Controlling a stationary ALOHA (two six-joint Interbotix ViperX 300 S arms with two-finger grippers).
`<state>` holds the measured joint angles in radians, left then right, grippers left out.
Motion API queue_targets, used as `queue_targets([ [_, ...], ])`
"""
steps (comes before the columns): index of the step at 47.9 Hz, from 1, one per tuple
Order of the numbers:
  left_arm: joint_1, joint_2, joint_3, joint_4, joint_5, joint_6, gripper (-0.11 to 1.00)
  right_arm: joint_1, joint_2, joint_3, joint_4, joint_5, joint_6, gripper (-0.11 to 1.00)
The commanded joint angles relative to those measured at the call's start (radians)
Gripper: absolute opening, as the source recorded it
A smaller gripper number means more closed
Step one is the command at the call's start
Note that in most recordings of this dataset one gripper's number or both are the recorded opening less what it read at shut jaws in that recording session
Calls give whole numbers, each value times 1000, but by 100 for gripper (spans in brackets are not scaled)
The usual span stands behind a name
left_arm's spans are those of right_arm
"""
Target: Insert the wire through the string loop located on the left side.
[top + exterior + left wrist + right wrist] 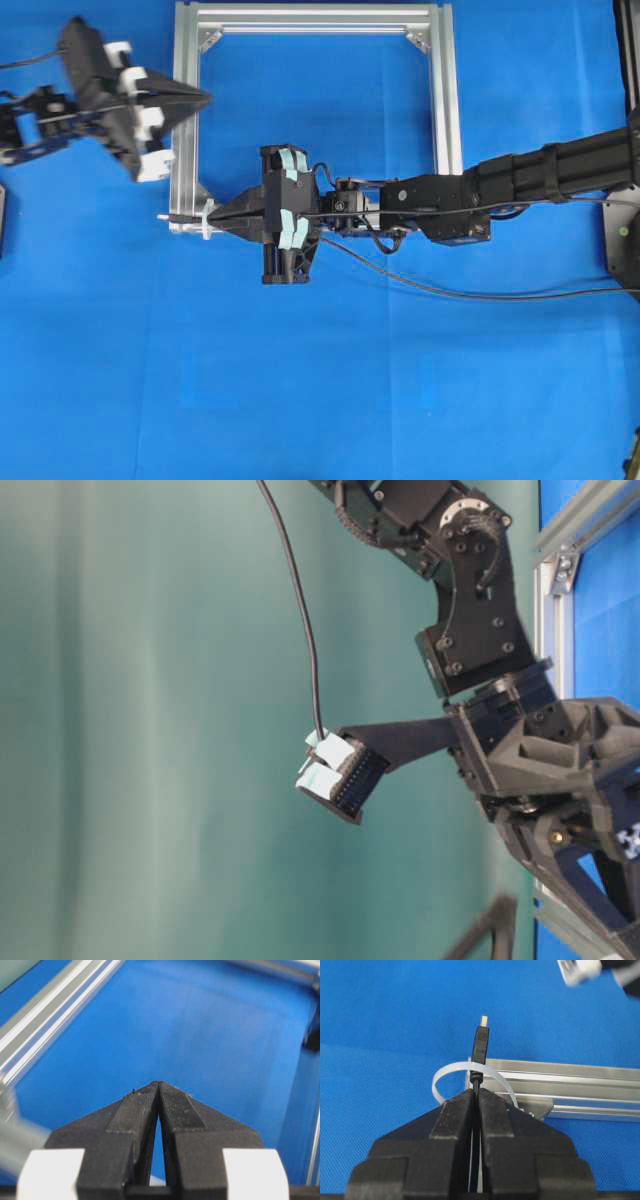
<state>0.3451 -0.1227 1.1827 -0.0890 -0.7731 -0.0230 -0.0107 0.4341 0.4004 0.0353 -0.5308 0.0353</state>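
While my right gripper (476,1094) stays out of it, clamped tight on wire (480,1045) — plug end poking through white string loop (451,1071) at aluminium frame (443,100) lower-left corner. My left gripper (203,97) closed, empty — hovering over frame's left rail, well apart from loop. Blue table (320,400) underneath.

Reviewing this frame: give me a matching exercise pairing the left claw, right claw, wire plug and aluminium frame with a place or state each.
Things:
1. left claw
2. right claw
3. plug of the wire
4. aluminium frame

States:
A. lies flat on the blue mat
B. shut on the wire
C. pokes through the string loop
D. shut, holding nothing

Pairs: 1-D, 2-B, 3-C, 4-A
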Motion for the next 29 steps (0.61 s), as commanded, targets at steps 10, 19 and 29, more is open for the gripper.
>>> queue_targets([
  [10, 37, -118, 104, 5, -3, -8, 0, -2, -21, -14, 0, -3, 2, 0],
  [19, -17, -121, 106, 20, 21, -9, 0, -2, -20, -12, 0, -3, 2, 0],
  [29, -160, -161, 135, 20, 23, -9, 0, -2, -21, -12, 0, -2, 2, 0],
])
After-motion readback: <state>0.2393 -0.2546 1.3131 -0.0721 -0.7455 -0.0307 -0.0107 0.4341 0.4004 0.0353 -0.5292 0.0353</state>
